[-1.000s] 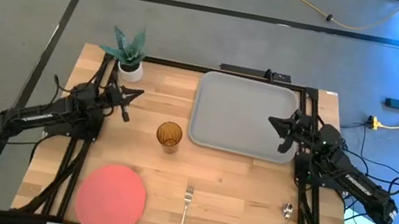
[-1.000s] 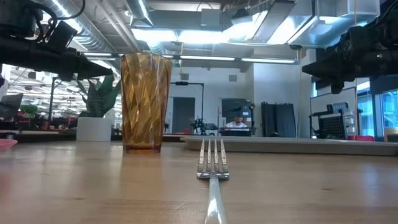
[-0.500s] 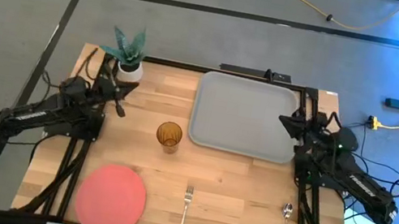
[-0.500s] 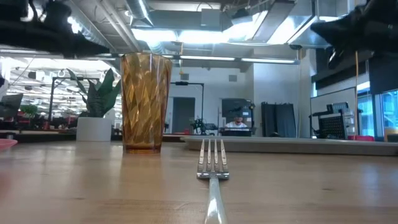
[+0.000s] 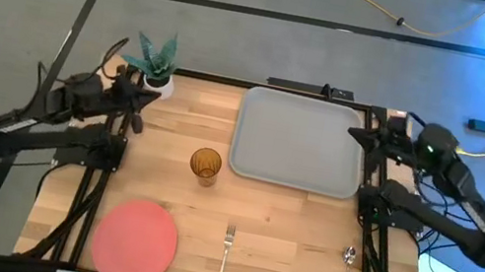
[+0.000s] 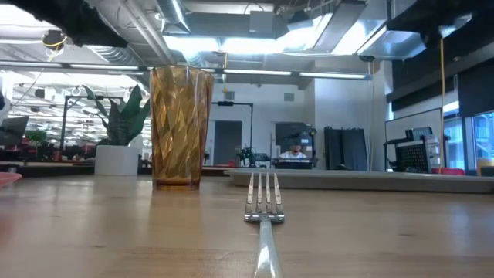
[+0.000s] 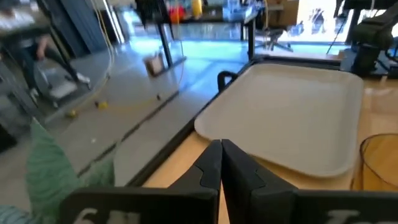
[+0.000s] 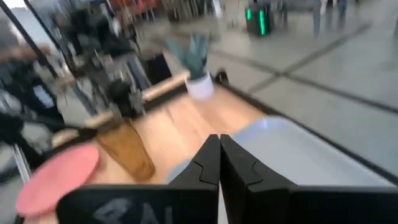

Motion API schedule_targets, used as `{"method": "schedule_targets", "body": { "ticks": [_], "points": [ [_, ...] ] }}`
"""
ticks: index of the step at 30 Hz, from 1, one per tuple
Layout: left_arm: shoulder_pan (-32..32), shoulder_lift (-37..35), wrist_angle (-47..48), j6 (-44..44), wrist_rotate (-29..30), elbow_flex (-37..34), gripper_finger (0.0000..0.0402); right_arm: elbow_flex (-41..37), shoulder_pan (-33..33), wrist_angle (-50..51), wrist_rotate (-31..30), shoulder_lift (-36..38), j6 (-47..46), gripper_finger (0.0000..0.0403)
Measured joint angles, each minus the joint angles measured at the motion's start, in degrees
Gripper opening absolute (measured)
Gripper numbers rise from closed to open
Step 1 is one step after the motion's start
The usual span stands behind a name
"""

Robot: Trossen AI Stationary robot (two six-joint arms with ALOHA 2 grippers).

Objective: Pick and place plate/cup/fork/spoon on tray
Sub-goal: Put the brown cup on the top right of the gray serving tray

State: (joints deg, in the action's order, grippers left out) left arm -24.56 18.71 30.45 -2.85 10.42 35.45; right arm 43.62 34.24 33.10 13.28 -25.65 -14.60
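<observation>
Task not started: 0 of 4 items on tray.

Near desk edge: plate (image 5: 135, 239), fork (image 5: 226, 252), spoon (image 5: 349, 271), all on bare desk.

Mid-desk: cup (image 5: 206, 164), upright, just left of tray (image 5: 298, 142).

Far: tray bare. Left claw (image 5: 135, 104) near plant, right claw (image 5: 363, 137) at tray's right rim; both closed, holding nothing.

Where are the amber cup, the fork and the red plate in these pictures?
the cup (image 5: 206, 164): high view, on its open mouth.
the fork (image 6: 264, 202): low view, on its tines, pointing away from the camera.
the plate (image 5: 135, 242): high view, on its flat centre.
</observation>
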Motion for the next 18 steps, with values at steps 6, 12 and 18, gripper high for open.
{"method": "schedule_targets", "body": {
  "ticks": [6, 12, 18],
  "points": [
    [0.0, 12.0, 7.8, 4.24, -0.24, 7.84, 0.0, 11.68, -1.8, 7.76, 3.12, -18.46, 4.67, 0.0002],
    [1.24, 19.82, 12.22, 3.9, -1.09, 15.17, 0.0, 27.1, -9.69, 17.59, -1.43, -34.25, 15.26, 0.0001],
    [2.69, 22.11, 14.79, 3.81, -1.1, 20.18, 0.0, 41.95, -18.33, 24.38, -5.28, -46.64, 17.28, 0.0001]
  ]
}}
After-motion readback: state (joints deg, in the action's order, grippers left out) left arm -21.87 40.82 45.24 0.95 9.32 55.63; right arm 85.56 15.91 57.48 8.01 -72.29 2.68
